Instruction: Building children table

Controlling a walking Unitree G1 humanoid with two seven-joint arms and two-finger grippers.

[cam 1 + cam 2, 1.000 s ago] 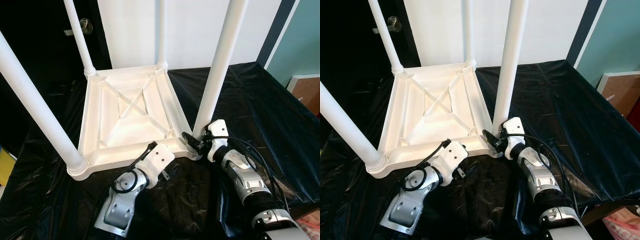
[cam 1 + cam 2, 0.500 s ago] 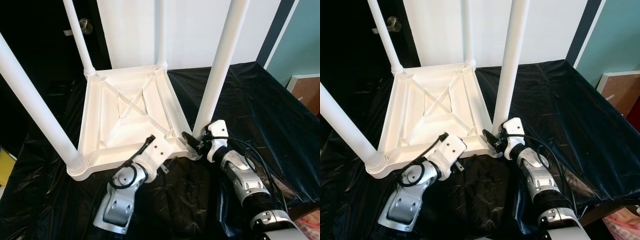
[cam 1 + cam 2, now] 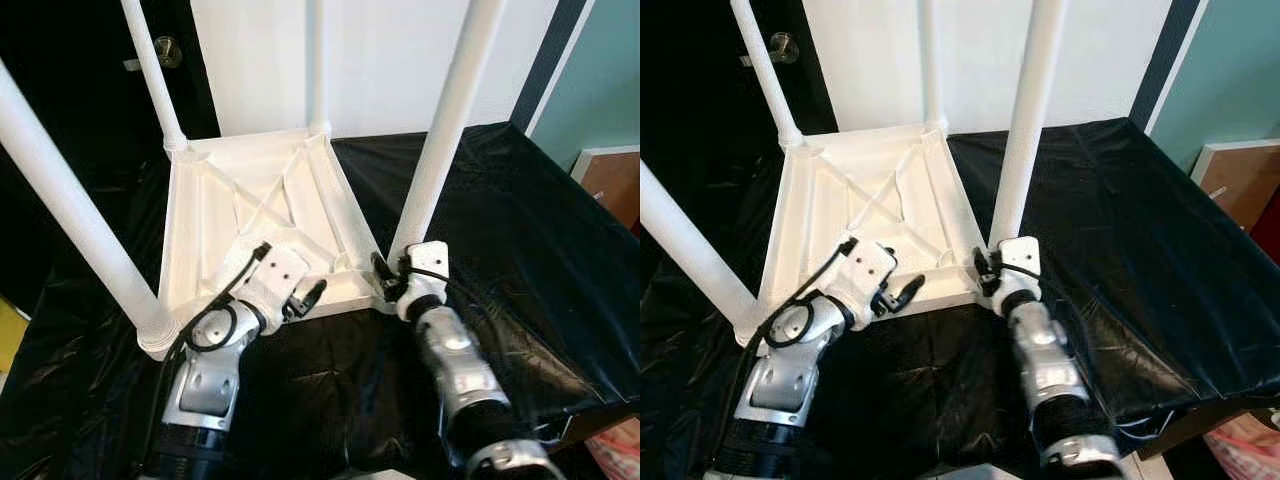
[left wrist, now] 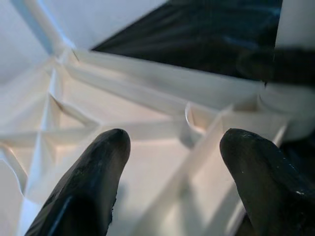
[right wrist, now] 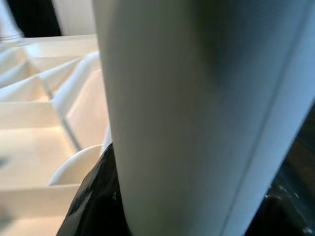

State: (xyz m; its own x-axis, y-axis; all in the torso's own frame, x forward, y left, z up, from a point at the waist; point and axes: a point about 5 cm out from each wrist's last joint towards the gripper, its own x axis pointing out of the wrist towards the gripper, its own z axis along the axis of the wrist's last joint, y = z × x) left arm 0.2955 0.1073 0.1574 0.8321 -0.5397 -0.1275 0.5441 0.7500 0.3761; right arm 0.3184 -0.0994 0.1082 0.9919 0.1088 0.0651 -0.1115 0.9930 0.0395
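Observation:
A white children's table [image 3: 200, 230] lies upside down on a black sheet, its ribbed underside facing up and its legs standing upright. My left gripper [image 3: 314, 293] hovers open over the near edge of the underside. In the left wrist view its two black fingers [image 4: 83, 196] are spread above the ribs, close to the near right corner socket. My right gripper [image 3: 383, 278] is at the foot of the near right leg [image 3: 445, 130], shut around it. That leg [image 5: 197, 98] looms large in the right wrist view, with one black finger [image 5: 93, 201] against its side.
A black plastic sheet [image 3: 520, 220] covers the work surface and drops off at the right and front edges. A dark door with a knob [image 3: 164, 50] stands back left. A brown box [image 3: 612, 180] sits at the far right by a teal wall.
My left gripper has risen from the black sheet and moved forward over the table's near edge. The right gripper has stayed at the leg's foot. The camera has shifted slightly.

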